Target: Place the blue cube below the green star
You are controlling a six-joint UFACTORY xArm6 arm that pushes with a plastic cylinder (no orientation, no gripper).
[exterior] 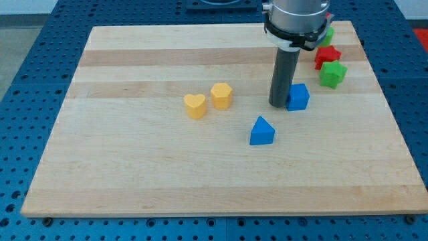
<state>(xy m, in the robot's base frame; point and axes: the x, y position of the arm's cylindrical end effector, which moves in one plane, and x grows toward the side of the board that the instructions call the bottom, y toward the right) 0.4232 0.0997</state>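
Note:
The blue cube (299,97) sits on the wooden board right of centre. My tip (279,104) stands against the cube's left side, touching or nearly so. The green star (332,73) lies up and to the right of the cube, near the board's right edge. The rod rises from the tip to the arm's grey body at the view's top.
A red star (328,55) lies just above the green star, with another green block (327,35) partly hidden behind the arm. A blue triangular block (262,131) lies below and left of the cube. A yellow heart (195,106) and a yellow hexagonal block (221,96) lie left of centre.

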